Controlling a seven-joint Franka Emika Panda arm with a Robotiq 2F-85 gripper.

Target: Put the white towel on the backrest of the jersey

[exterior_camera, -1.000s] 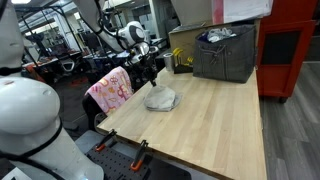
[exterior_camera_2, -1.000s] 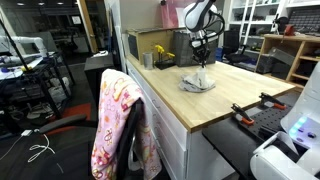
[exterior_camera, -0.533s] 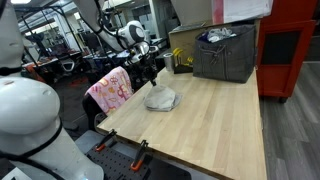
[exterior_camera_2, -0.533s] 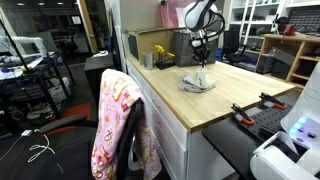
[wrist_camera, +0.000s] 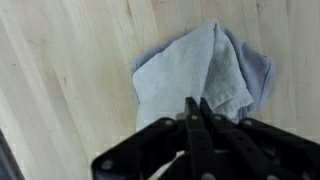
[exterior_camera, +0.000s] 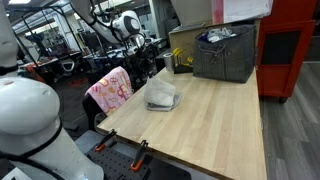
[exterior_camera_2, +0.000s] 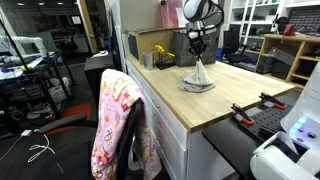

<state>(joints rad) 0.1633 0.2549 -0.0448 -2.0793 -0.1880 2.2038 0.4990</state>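
Note:
The white towel (wrist_camera: 190, 70) lies on the wooden table (exterior_camera: 210, 125), pinched at its top. It is pulled up into a peak in both exterior views (exterior_camera: 161, 94) (exterior_camera_2: 200, 78), with its lower part still on the table. My gripper (wrist_camera: 197, 103) is shut on the towel's upper fold and shows above it in both exterior views (exterior_camera: 151, 70) (exterior_camera_2: 197, 56). The pink floral jersey (exterior_camera: 111, 90) (exterior_camera_2: 120, 125) hangs over a chair backrest beside the table's edge, apart from the towel.
A grey fabric bin (exterior_camera: 225, 52) and a box with yellow items (exterior_camera_2: 152, 46) stand at the table's far end. Orange clamps (exterior_camera: 140, 150) (exterior_camera_2: 245, 110) sit at the table edge. A red cabinet (exterior_camera: 290, 50) stands beyond.
My gripper has risen with the towel pinched in it. The towel went from a flat heap to a raised peak.

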